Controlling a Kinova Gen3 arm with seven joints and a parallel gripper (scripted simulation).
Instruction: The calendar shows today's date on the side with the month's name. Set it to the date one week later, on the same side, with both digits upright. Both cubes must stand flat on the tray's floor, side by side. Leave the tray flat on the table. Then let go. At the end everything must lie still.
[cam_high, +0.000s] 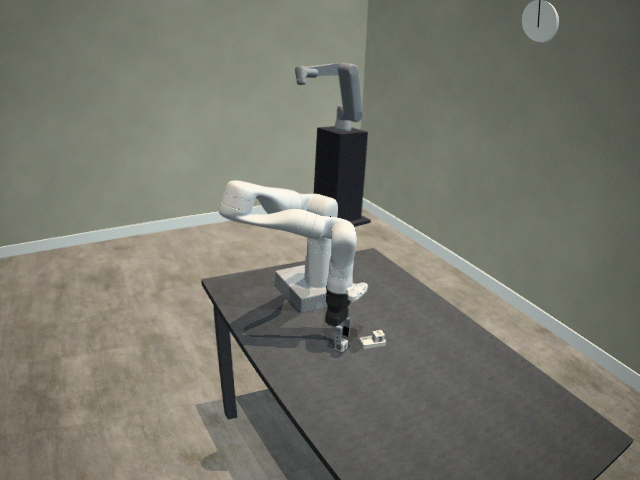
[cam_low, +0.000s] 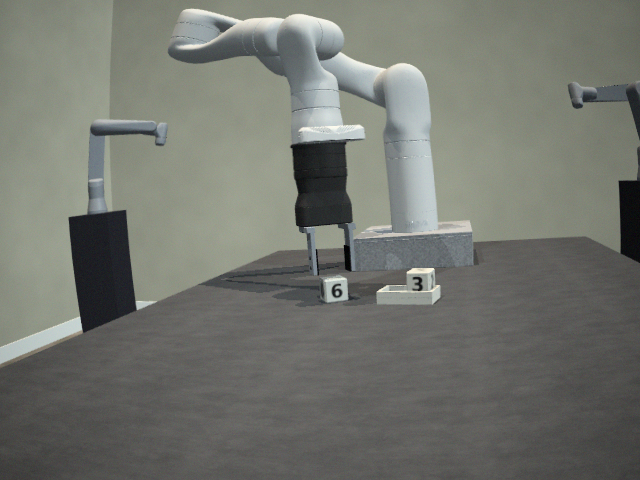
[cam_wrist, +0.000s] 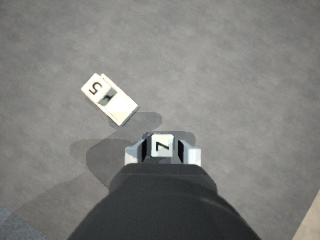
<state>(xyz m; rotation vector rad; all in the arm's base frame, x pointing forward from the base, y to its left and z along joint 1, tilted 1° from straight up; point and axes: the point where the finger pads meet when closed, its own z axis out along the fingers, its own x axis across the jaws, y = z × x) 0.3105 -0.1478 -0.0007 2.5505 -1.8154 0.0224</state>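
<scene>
Right, cube outside tray: small white cube (cam_low: 333, 288) on the dark table (cam_low: 361, 387), standing flat, well apart from nothing, just left of the tray in ext. view. Side facing ext. cam reads 6; top face reads 7 in wrist view (cam_wrist: 162, 146).
Cube in tray: second white cube (cam_low: 419, 279) stands in the tray's right end in ext. view. Front face reads 3, upright; top face reads 5 in wrist view (cam_wrist: 95, 88).
Tray: shallow white open tray (cam_low: 398, 296), flat on table, low walls. Left half of its floor shows bare in ext. view. Month's name: too small to read in any view.
Spacing: loose cube near tray but not touching it; a gap of table shows betw. them.
Arm: white arm (cam_low: 403, 129) rises from a grey base block (cam_low: 454, 248) at table's far end, folds back over itself, last link pointing straight down.
Gripper: black-bodied gripper (cam_low: 331, 270) vertical, directly above the loose cube; tips just above its top in ext. view, not touching.
Fingers: one finger (cam_low: 312, 253) each side, spread wide, nothing betw. them; in wrist view the 7 face sits framed betw. the two.
Bkgd: two grey robot arms on black pedestals (cam_low: 100, 268); round wall clock (cam_high: 540, 20).
</scene>
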